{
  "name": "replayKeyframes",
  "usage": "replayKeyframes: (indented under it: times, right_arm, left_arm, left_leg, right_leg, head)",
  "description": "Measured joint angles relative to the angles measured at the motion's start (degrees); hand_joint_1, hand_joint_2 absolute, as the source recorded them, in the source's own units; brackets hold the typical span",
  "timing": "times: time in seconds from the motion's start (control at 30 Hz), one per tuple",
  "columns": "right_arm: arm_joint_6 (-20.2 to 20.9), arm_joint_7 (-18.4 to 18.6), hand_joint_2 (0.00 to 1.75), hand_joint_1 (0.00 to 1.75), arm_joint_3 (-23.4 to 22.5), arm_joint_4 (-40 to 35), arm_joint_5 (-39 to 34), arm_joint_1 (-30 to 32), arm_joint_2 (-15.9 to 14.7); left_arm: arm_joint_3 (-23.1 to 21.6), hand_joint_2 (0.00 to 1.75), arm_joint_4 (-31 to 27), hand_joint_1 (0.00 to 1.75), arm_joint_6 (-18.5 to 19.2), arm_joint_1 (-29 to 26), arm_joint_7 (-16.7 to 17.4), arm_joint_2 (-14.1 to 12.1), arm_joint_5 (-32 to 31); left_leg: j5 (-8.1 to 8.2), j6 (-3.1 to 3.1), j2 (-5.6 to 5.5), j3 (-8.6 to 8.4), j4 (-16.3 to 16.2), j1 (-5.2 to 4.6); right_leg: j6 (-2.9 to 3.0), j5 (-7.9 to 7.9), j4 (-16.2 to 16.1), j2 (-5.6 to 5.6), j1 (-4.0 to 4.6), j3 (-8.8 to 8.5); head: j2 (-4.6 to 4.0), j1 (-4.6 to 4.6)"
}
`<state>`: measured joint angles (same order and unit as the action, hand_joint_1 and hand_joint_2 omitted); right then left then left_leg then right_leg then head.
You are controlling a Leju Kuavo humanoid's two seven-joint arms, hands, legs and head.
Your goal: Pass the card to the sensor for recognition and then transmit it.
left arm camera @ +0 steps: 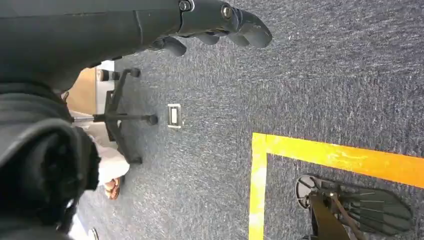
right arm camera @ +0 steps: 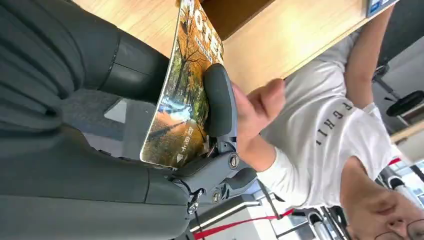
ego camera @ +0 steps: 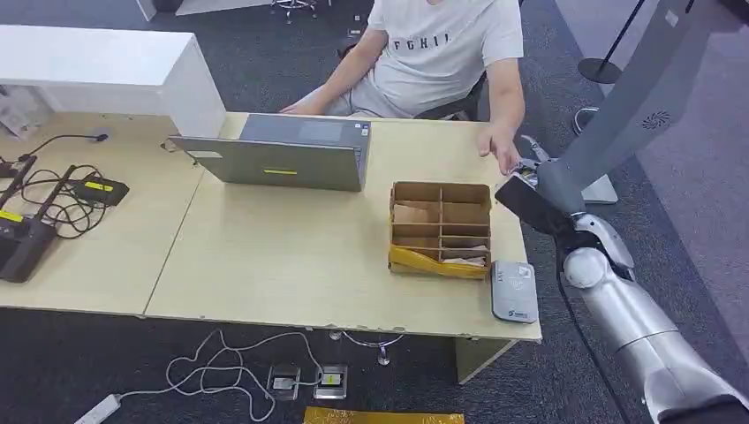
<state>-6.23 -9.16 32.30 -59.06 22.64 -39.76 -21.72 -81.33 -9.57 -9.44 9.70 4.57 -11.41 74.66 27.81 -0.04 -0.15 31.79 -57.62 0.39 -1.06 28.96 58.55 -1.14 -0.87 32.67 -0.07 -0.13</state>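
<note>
My right hand (ego camera: 528, 187) is raised at the table's right edge, beyond the far right corner of the cardboard box, and pinches a card (right arm camera: 182, 95) printed with an autumn-tree picture between thumb and fingers (right arm camera: 218, 102). A person's hand (ego camera: 500, 148) reaches toward it and sits right beside the card's far side in the right wrist view. The grey card sensor (ego camera: 515, 291) lies flat on the table's near right corner, in front of the hand. My left hand (left arm camera: 215, 20) hangs over the carpet with its fingers curled and nothing in them.
A divided cardboard box (ego camera: 441, 228) stands left of the sensor. A grey laptop (ego camera: 287, 152) sits mid-table in front of the seated person (ego camera: 442, 53). Routers and cables (ego camera: 44, 208) crowd the left table. A white counter (ego camera: 106, 71) stands at the back left.
</note>
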Motion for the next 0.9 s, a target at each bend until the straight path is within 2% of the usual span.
replayKeyframes:
  times: [0.63, 0.7, 0.9]
  right_arm:
    - [-0.6, -1.0, 1.75, 1.73, 1.5, 2.8, -0.7, -1.9, 2.4]
    - [-0.9, -1.1, 1.75, 1.64, 1.7, 3.0, -1.0, -2.1, 2.5]
    - [-1.0, -0.8, 1.75, 1.62, 2.1, 3.6, -1.4, -2.3, 2.6]
  left_arm:
    - [-0.6, 0.00, 0.0, 0.00, -0.2, 0.0, 0.0, 0.2, 0.0]
    - [-0.6, 0.00, 0.0, 0.00, -0.2, 0.0, 0.0, 0.2, 0.0]
    - [-0.8, 0.00, 0.0, 0.00, -0.1, 0.0, 0.0, 0.2, -0.2]
  left_leg:
    - [0.00, 0.00, 0.00, 0.01, 0.0, 0.00]
    - [0.00, 0.00, 0.00, 0.02, 0.0, 0.00]
    - [0.00, 0.00, 0.00, 0.02, 0.0, 0.00]
  right_leg:
    - [0.00, 0.00, 0.0, 0.01, 0.01, 0.01]
    - [0.00, 0.00, 0.0, 0.00, 0.01, 0.01]
    - [0.00, 0.00, 0.0, 0.01, 0.00, 0.02]
  head:
    - [0.00, 0.00]
    - [0.00, 0.00]
    - [0.00, 0.00]
